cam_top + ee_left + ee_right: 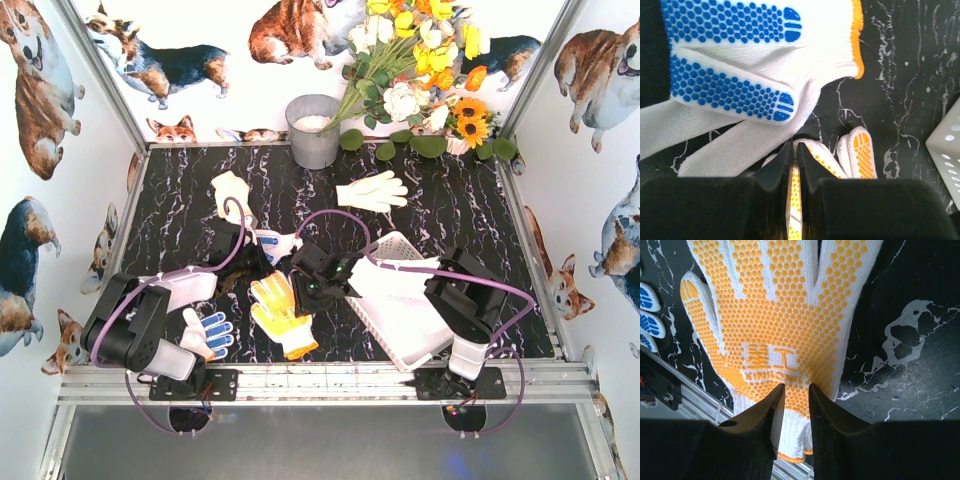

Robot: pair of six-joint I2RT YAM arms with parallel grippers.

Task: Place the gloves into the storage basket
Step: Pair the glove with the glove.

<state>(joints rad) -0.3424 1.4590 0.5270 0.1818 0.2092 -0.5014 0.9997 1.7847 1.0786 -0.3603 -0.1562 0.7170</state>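
Observation:
A yellow-palmed glove (283, 318) lies palm up at the front centre. My left gripper (258, 272) is shut on one of its fingers; in the left wrist view yellow dots show between the closed jaws of the left gripper (795, 145), with other fingers of the yellow glove (860, 150) beside them. My right gripper (305, 290) is over the same glove; in the right wrist view the right gripper (796, 386) is slightly open just above the yellow glove's (775, 315) wrist. A blue-dotted glove (740, 50) lies just past the left gripper. The white storage basket (400, 300) sits tilted to the right.
Another blue-dotted glove (208, 333) lies by the left arm's base. A cream glove (232, 190) and a white glove (372, 190) lie at the back. A grey bucket (313, 130) and flowers (420, 60) stand against the back wall. The basket corner (947, 150) shows in the left wrist view.

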